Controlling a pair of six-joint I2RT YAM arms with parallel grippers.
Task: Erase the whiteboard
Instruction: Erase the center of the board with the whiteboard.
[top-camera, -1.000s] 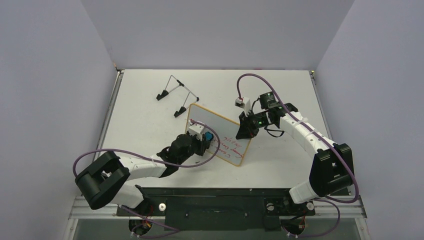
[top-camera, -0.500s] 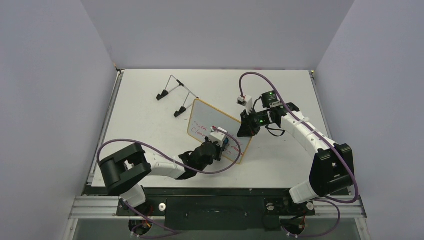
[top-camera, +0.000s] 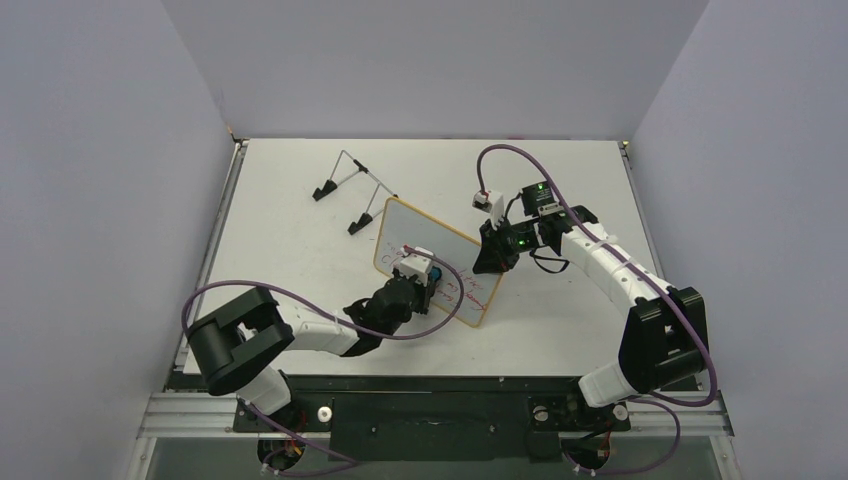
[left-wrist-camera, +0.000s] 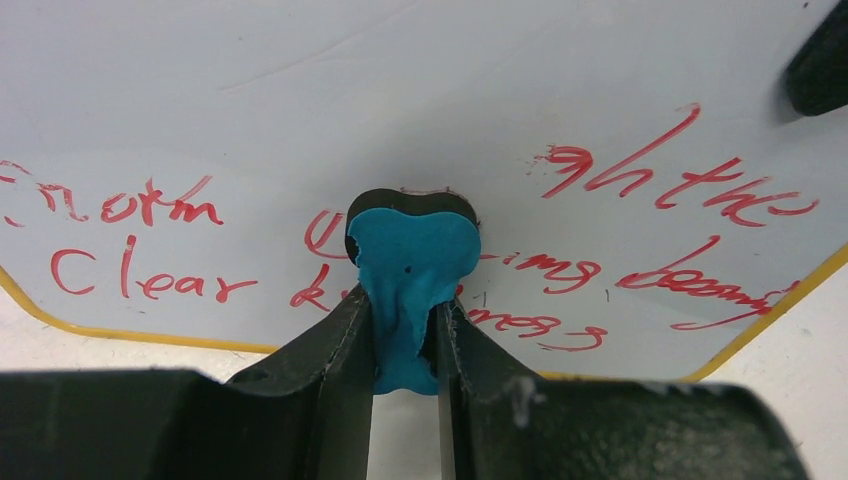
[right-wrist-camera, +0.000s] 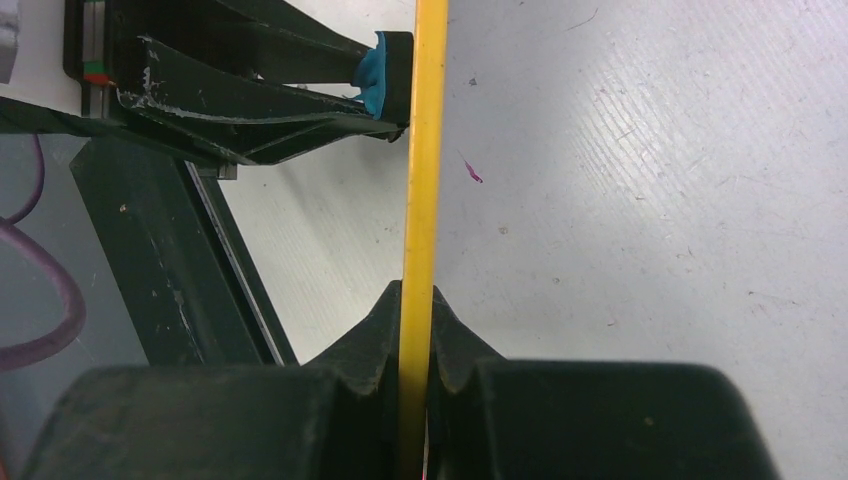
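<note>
My left gripper (left-wrist-camera: 405, 330) is clamped on the blue eraser (left-wrist-camera: 412, 250), pressed to the whiteboard (left-wrist-camera: 400, 90) my right gripper (right-wrist-camera: 417, 310) pinches edge-on, with red writing (left-wrist-camera: 140, 210) at the eraser's 9 and 3 o'clock.

Whiteboard (left-wrist-camera: 300, 100): "Clear" legible in red marker, lower left; other words unreadable.

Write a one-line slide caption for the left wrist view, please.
Left tool holds a blue eraser against the whiteboard, amid unwiped red handwriting.
</note>
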